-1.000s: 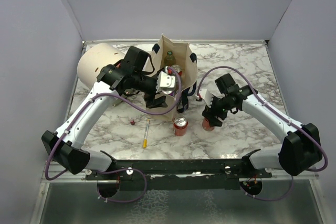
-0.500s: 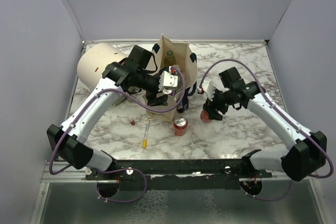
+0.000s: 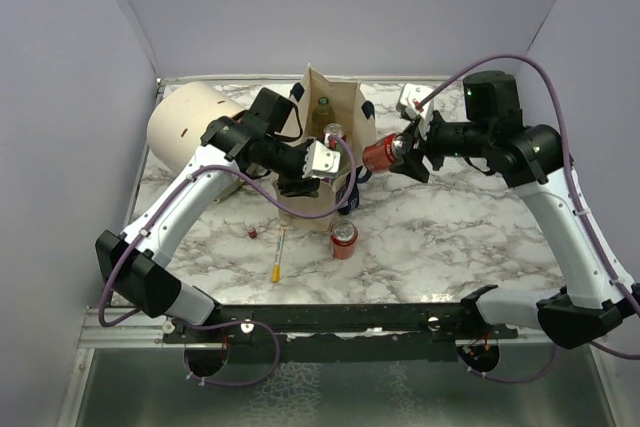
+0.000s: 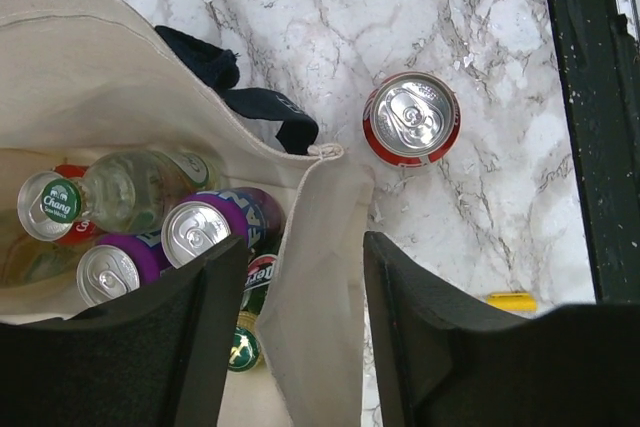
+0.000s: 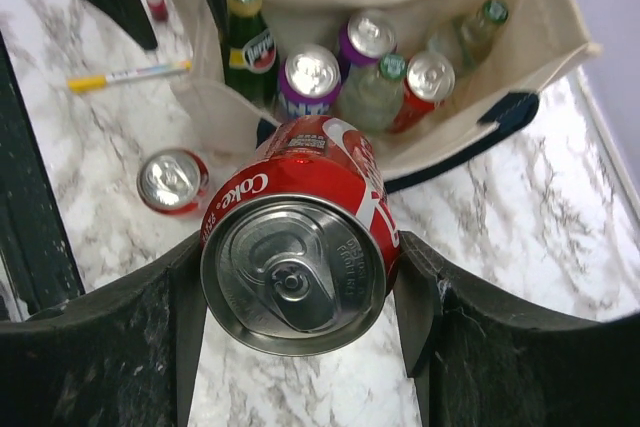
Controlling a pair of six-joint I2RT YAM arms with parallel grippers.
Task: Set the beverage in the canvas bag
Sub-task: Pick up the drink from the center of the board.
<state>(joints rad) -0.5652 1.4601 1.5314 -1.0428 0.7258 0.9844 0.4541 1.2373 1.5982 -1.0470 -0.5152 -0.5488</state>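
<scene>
The right gripper (image 3: 395, 154) pinches a red Coke can (image 3: 378, 156) just right of the canvas bag (image 3: 338, 99), while the left gripper (image 4: 298, 287) straddles its rim, jaws spread.

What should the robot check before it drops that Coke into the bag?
1. Coke can held by right end effector: ok.
2. Bag mouth open: ok.
3. Left end effector astride the bag wall, firmly pinching it: not ok, its jaws are still apart.
4. Can over the mouth: not ok, it lies sideways beside the rim.
5. Room among the drinks inside: cannot tell.
</scene>
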